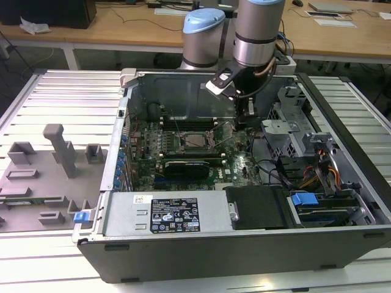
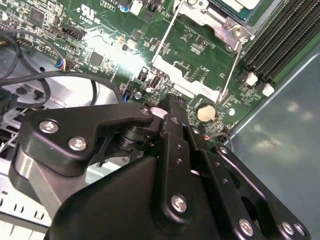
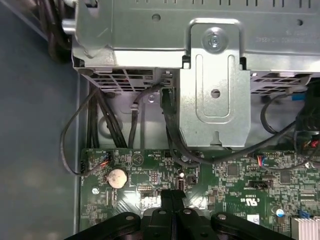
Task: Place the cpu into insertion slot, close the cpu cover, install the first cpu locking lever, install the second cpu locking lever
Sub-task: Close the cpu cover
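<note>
Cpu [image 1: 195,140] lies in the insertion slot [image 1: 179,141], with its pale top facing up. The slot sits on the green board [image 1: 238,165] inside the open computer case [image 1: 244,256]. In the second wrist view, the silver cpu cover [image 2: 216,20] is swung open, away from the chip toward the gripper.

The 2 locking levers [image 2: 162,39] are thin metal rods. I cannot tell if they are hooked down.

The gripper [image 1: 247,117] hangs from the arm [image 1: 259,30] near the slot, on the exterior view's right of it. It points down at the board. In both wrist views the 2 black fingers [image 3: 168,200] are pressed together with nothing between them. The tips are just above the board, past the far edge of the open cpu cover and away from the slot.

A round silver battery [image 2: 205,113] sits on the board on the gripper's side of the slot, just beside the tips. Long black memory slots [image 2: 280,35] run along one side of the insertion slot. A grey metal cage [image 3: 215,75] with black cables [image 3: 170,130] stands farther from the slot than the gripper.
</note>
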Robot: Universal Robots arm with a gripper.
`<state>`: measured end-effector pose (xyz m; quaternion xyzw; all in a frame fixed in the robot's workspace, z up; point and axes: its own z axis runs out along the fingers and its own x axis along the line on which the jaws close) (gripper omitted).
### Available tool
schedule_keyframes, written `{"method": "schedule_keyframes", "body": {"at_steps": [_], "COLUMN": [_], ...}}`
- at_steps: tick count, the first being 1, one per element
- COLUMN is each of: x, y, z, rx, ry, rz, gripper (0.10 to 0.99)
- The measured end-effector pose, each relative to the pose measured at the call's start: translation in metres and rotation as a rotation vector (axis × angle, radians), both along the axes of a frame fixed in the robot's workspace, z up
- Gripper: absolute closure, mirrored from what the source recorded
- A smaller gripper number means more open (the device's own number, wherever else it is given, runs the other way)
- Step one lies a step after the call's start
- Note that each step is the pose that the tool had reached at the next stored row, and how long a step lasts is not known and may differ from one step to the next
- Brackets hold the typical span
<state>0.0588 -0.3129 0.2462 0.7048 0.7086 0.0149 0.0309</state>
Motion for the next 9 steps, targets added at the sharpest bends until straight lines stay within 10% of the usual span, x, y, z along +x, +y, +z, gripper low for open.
{"method": "schedule_keyframes", "body": {"at_steps": [4, 6, 8, 9], "x": [0.0001, 0.0004, 0.0012, 0.0014], "y": [0.0, 0.0, 0.0, 0.0], "z": [-0.0006, -0.0008, -0.0011, -0.0012], "rx": [0.0, 0.0, 0.0, 0.0], "ry": [0.0037, 0.0373, 0.0943, 0.1125], "rz": [0.0, 0.0, 0.0, 0.0], "gripper": [0.98, 0.98, 0.98, 0.98]}}
